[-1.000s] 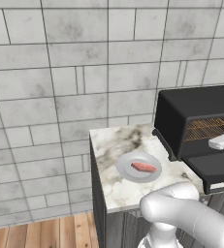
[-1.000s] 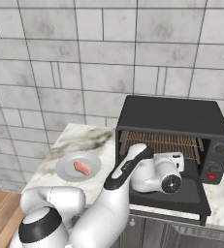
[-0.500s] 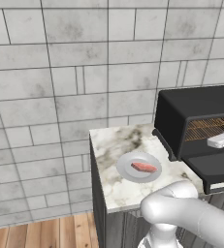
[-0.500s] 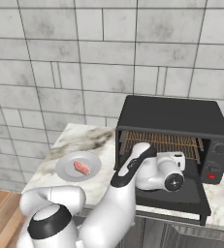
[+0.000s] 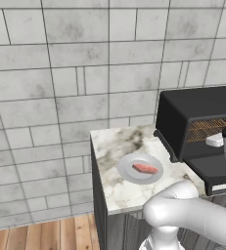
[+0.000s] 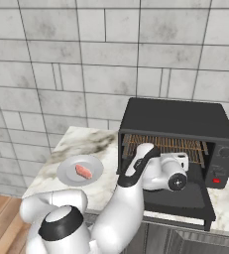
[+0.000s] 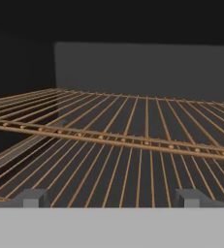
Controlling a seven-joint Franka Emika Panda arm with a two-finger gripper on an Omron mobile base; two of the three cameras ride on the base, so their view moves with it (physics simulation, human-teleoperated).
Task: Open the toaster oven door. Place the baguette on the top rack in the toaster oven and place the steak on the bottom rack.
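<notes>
**A:** Hand view had the end effector (image 7: pixel 111 198) looking into the toaster oven (image 6: pixel 178 121), low over a copper wire rack (image 7: pixel 133 140). Its fingertips (image 7: pixel 33 197) stood wide apart with nothing between them. You saw no baguette on that rack, and I could not find the loaf in any view.

**B:** And the rest of the task's things?

**A:** The toaster oven door (image 6: pixel 185 201) lay dropped flat toward you in the right base view, so opening looked done. The steak (image 5: pixel 145 169) sat on a grey plate (image 5: pixel 126 166) on the marbled tabletop (image 5: pixel 114 146), well to the left of the oven. By my reading, the meat was the step left for you.

**B:** What could have gone wrong from there?

**A:** Pulling out carelessly. The hand was over the lowered door and close above the wires, so a dip on your retreat could have caught a fingertip on the rack or struck the door. The steak was also flat and thin; a shallow grasp might have slid off it or shoved the plate along the tabletop.
</notes>
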